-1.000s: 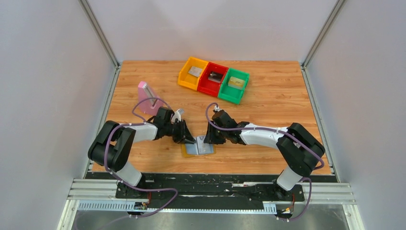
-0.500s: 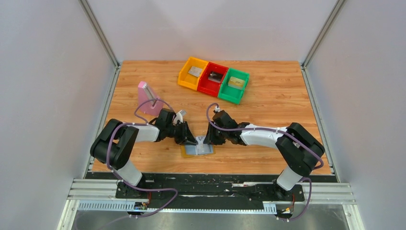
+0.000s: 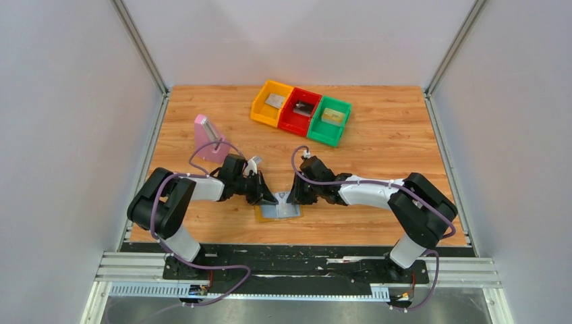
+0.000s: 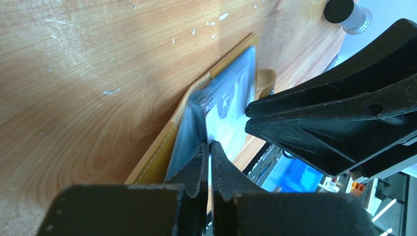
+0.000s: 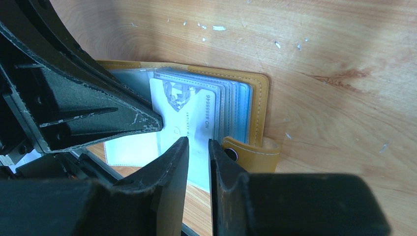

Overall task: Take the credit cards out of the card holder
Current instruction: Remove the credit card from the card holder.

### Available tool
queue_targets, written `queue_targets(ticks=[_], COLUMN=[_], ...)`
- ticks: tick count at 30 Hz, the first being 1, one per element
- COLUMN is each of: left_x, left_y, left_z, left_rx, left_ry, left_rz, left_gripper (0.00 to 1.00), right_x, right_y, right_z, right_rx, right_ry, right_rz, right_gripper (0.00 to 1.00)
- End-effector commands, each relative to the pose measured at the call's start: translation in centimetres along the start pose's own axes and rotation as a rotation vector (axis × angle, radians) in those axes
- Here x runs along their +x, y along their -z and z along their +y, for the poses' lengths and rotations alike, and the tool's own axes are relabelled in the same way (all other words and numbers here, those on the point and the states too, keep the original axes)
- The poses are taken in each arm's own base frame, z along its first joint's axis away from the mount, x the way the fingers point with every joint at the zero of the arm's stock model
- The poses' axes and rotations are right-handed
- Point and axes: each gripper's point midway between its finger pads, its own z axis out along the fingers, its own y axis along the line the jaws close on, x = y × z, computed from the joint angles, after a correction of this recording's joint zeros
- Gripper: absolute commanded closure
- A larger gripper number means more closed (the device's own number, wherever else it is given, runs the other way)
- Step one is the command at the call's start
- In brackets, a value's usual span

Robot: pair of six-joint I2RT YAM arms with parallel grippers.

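The card holder [image 3: 278, 210] lies open near the table's front edge, mustard-tan outside [image 5: 259, 108] with light blue sleeves, its tan tab [image 5: 255, 152] pointing toward my right wrist camera. A pale printed credit card [image 5: 189, 110] shows in the top sleeve. My left gripper [image 4: 209, 146] reaches in from the left, its jaws pressed together on a thin clear sleeve at the holder's fold. My right gripper [image 5: 198, 142] comes from the right, jaws narrowly apart on either side of the pale card's near edge. The two grippers' tips [image 3: 282, 198] almost meet above the holder.
Yellow [image 3: 260, 108], red [image 3: 290, 120] and green [image 3: 317, 131] bins stand in a row at the back, each holding one card. A pink block [image 3: 204, 138] with a dark rod stands at the left, behind my left arm.
My left gripper's jaws have closed together and its tip has edged onto the holder. My right gripper's jaws have narrowed around the card's edge. The holder has stayed in place.
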Motion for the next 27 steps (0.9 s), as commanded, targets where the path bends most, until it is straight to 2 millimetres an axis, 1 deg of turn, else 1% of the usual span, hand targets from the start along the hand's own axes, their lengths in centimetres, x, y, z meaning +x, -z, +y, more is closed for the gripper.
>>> queue_targets(ticks=[1, 5, 8, 10, 11, 12, 13, 14, 16, 23, 25, 26, 27], left_x=[0.3, 0.5, 0.5, 0.5, 0.3, 0.2, 0.1, 0.0, 0.0, 0.0, -0.1, -0.1, -0.1], left_y=[0.0, 0.0, 0.0, 0.2, 0.4, 0.5, 0.6, 0.7, 0.8, 0.9, 0.9, 0.9, 0.9], left_z=[-0.4, 0.0, 0.1, 0.4, 0.5, 0.6, 0.7, 0.8, 0.8, 0.5, 0.5, 0.5, 0.4], left_rx=[0.022, 0.013, 0.008, 0.0, 0.0, -0.001, -0.002, -0.003, -0.003, 0.012, 0.013, 0.013, 0.015], left_ry=[-0.022, -0.013, -0.014, -0.008, -0.005, -0.001, 0.0, 0.001, 0.001, -0.004, -0.009, -0.01, -0.011], left_rz=[0.007, 0.015, 0.018, 0.02, 0.015, 0.015, 0.01, 0.009, 0.005, 0.004, 0.004, 0.005, 0.006], left_gripper=[1.0, 1.0, 1.0, 0.96, 0.91, 0.9, 0.91, 0.95, 1.0, 1.0, 0.89, 0.85, 0.87], right_x=[0.5, 0.7, 0.9, 0.9, 0.9, 0.8, 0.8, 0.8, 0.8, 0.8, 0.8, 0.8, 0.7], right_y=[-0.5, -0.8, -0.9, -0.9, -0.8, -0.8, -0.8, -0.8, -0.8, -0.8, -0.7, -0.7, -0.7], right_z=[-1.9, -3.5, -3.9, -4.0, -4.0, -4.0, -4.0, -4.1, -4.2, -4.3, -4.2, -4.1, -4.1], right_rx=[0.073, 0.134, 0.142, 0.143, 0.144, 0.146, 0.146, 0.148, 0.15, 0.155, 0.15, 0.15, 0.15], right_ry=[-0.015, -0.014, -0.015, -0.016, -0.014, -0.015, -0.014, -0.014, -0.015, -0.014, -0.012, -0.011, -0.011], right_rz=[0.004, 0.006, 0.011, 0.009, 0.009, 0.007, 0.005, 0.005, 0.006, 0.006, 0.003, 0.003, 0.002], right_gripper=[0.78, 0.78, 0.79, 0.79, 0.8, 0.8, 0.8, 0.8, 0.8, 0.8, 0.8, 0.8, 0.8])
